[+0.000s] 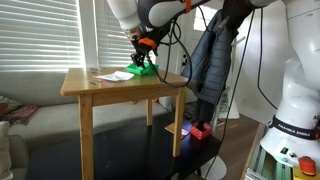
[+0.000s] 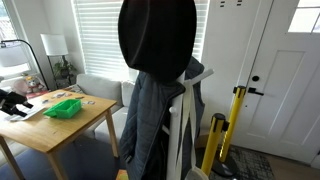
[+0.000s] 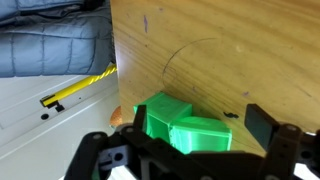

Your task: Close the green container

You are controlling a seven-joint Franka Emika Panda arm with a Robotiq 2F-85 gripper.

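Pincer (image 3: pixel 185 142) wide open and empty, above one green container (image 3: pixel 165 115), one wooden table (image 3: pixel 220 50)

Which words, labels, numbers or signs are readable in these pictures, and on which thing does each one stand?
No text can be read with certainty.
Dark band on the white robot base in an exterior view: pale lettering, too small to read.
White papers: any print is too blurred to read.
Green container: no label or marking visible in the wrist view.
White door: no sign visible.
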